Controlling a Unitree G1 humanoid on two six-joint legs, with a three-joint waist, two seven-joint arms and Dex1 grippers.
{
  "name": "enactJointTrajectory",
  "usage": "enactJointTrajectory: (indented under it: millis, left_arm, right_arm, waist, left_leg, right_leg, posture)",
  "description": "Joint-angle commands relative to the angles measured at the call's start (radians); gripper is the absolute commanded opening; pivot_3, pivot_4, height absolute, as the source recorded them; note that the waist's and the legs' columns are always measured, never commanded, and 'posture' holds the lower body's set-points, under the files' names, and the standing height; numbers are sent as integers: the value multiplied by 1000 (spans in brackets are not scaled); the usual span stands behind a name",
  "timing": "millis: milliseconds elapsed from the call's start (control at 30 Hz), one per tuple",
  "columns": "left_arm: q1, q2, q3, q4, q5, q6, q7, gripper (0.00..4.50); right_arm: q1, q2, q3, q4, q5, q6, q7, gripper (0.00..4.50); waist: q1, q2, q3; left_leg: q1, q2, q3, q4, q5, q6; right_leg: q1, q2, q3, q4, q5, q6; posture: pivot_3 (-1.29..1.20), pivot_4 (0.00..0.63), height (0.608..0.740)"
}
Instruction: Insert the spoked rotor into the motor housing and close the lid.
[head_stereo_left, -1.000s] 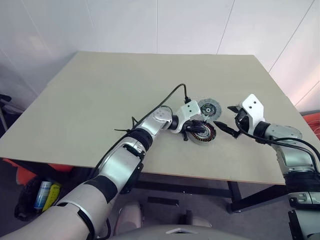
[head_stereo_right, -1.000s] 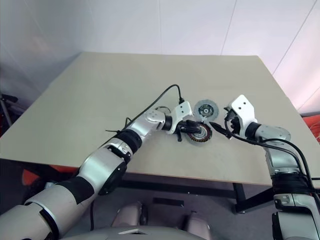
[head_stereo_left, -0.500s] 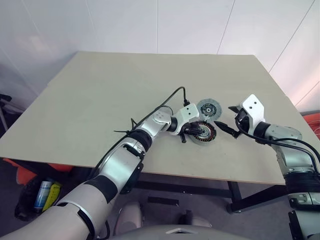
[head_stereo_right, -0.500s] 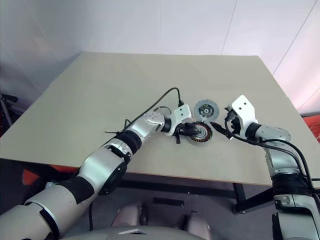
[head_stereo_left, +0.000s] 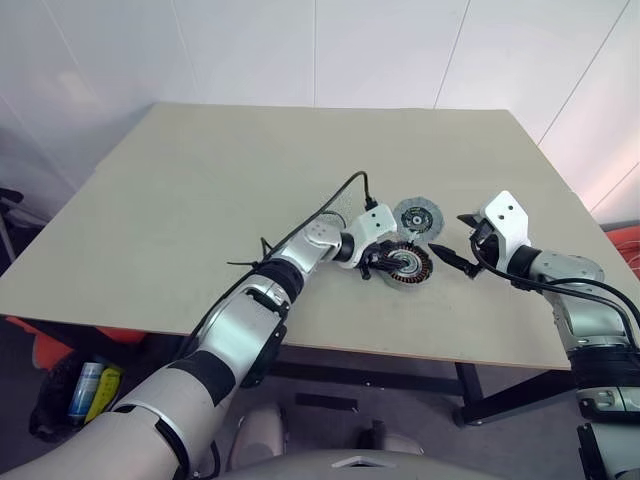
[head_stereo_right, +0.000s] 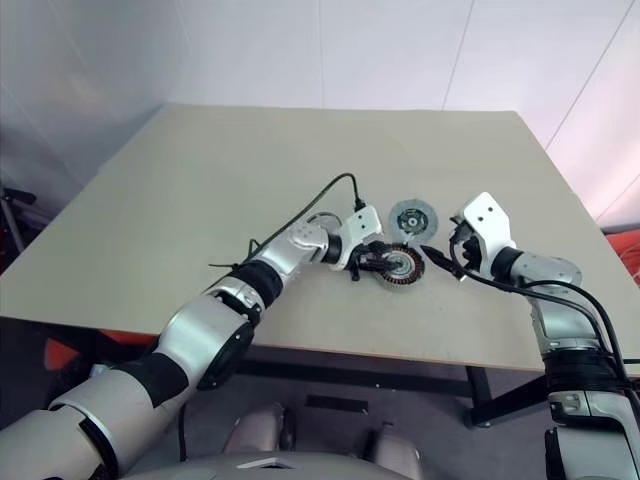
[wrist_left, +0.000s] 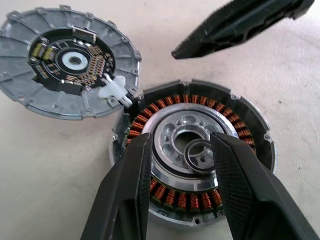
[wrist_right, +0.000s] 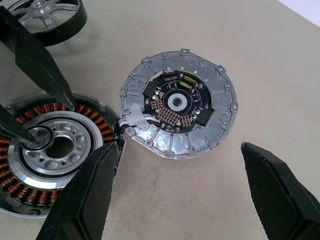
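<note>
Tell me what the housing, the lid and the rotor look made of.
Housing: dull grey cast metal, probably aluminium, with glossy copper-brown wire coils around a machined silver centre.
Lid: matte grey ribbed metal, likely cast, carrying a dark circuit board with small parts and a white plastic connector.
Rotor: smooth black rim, satin silver spokes; metal by the look, though the rim's material is uncertain.
</note>
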Motion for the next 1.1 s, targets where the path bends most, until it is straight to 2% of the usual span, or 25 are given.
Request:
enactJointTrajectory:
  millis: [33,200,367,500,700,867,1100]
  left_arm:
    - [-51,-11,66,-56,-59,-23,0,1958]
    - [-37,37,124,-146,-112,-1,-23,1958]
    - [58,143,176,-367,-174,97,-29,1958]
    - [230,248,200,-639,-206,212,10,1999]
    - [429,330,228,-952,-256,383,105,1999]
    - [519,340,233,-1100,-287,467,181,1999]
    - [560,345,220,-1159,-303,497,227,1999]
  right_arm:
    - [-9,-8,-29,-62,24,-12,2,4500]
    - [-2,-23,-22,-110,24,6,21,4500]
    - [19,-55,15,-254,34,69,94,4500]
    - [-3,-48,40,-320,60,112,129,3607]
    - [-35,-10,108,-280,37,107,148,1475]
    - [-45,3,159,-207,37,106,202,1475]
    - [-85,7,195,-67,0,51,239,1475]
  waist:
    - [0,0,0]
    - [0,0,0]
    - [-3,1,0]
    - [-4,2,0]
    - [-2,0,1]
    - [-5,0,1]
    - [-14,0,1]
  left_leg:
    - [0,0,0,0,0,0]
    - [0,0,0,0,0,0]
    - [0,1,0,-1,0,0]
    - [0,1,0,-2,0,0]
    - [-1,1,0,-1,-1,-1]
    - [0,1,0,-1,-2,-5]
    - [0,1,0,-1,-2,-5]
  right_leg:
    - [0,0,0,0,0,0]
    - [0,0,0,0,0,0]
    - [-1,0,0,0,0,0]
    - [-1,0,0,0,0,0]
    - [0,0,0,-1,0,0]
    - [0,0,0,-1,0,0]
    - [-1,0,1,-1,0,0]
  posture:
    - [0,0,740]
    - [0,0,740]
    - [0,0,740]
    - [0,0,740]
    - [0,0,740]
    - [0,0,740]
    - [0,0,740]
